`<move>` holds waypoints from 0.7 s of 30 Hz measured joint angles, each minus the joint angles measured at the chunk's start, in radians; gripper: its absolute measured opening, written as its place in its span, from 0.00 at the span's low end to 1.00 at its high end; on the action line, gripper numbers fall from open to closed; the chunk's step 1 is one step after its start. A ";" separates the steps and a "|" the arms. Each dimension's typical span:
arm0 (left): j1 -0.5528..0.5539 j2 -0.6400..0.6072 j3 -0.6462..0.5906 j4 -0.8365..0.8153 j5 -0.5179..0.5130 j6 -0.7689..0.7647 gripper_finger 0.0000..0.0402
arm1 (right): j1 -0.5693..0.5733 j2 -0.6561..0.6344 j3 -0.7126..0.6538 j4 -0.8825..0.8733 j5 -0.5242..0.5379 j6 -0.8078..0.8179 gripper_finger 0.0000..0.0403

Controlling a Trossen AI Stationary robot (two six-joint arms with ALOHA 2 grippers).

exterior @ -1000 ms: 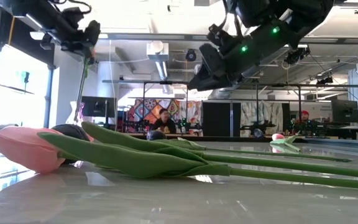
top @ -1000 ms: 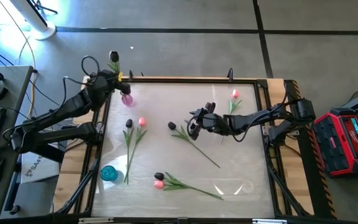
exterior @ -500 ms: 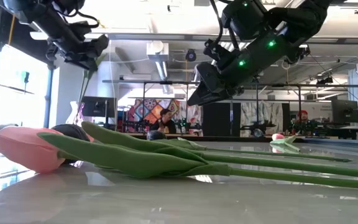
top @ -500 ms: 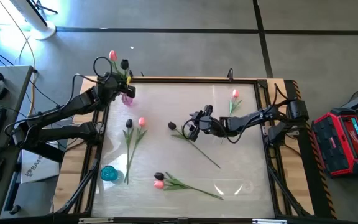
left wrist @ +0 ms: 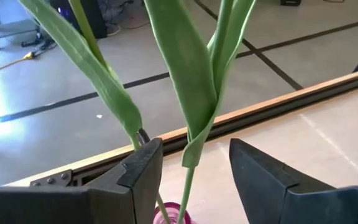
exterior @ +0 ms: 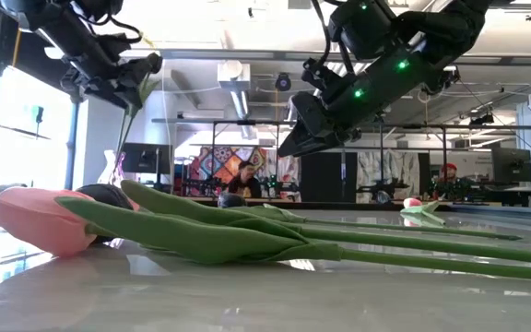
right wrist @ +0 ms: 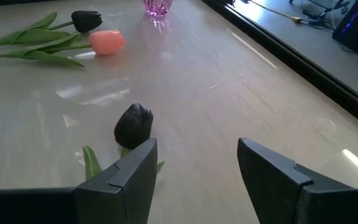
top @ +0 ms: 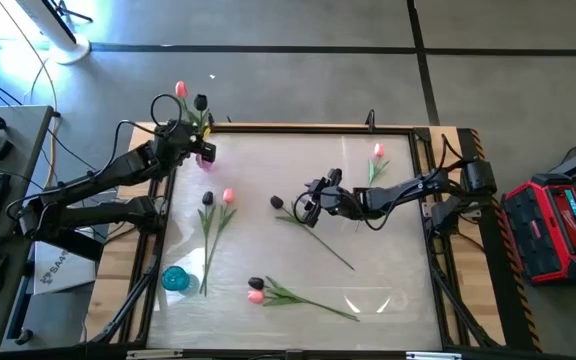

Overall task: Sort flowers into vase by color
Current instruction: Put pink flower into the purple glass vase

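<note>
Vase (top: 206,157), pink glass, at the table's far left corner holds two tulips, one pink (top: 180,89), one dark (top: 200,102). Left gripper (top: 190,140) fingers apart around their stems. Right gripper (top: 305,208) fingers apart, empty, beside dark tulip (top: 277,202) lying mid-table; teal vase (top: 175,278) empty.

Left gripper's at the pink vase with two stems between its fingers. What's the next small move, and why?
Probably draw the left gripper back, away from the stems. Its fingers stand apart, both stems run down into the pink vase, and a pink and a dark head already stand above it. The right gripper hovers open by a dark tulip.
</note>
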 joint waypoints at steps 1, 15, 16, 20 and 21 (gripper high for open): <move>-0.004 -0.004 0.000 -0.003 -0.002 0.004 0.44 | 0.000 0.000 0.000 0.004 -0.006 0.000 0.52; -0.038 -0.112 0.000 -0.082 0.017 0.043 0.44 | 0.000 0.000 0.000 0.006 -0.163 0.028 0.52; -0.038 -0.122 0.000 -0.102 0.028 0.036 0.44 | 0.000 0.000 0.000 0.006 -0.167 0.038 0.52; -0.038 -0.164 0.000 -0.174 0.069 0.004 0.44 | 0.000 0.000 0.000 0.006 -0.170 0.052 0.52; -0.038 -0.175 0.000 -0.189 0.081 -0.003 0.44 | 0.000 0.000 0.000 0.006 -0.170 0.052 0.52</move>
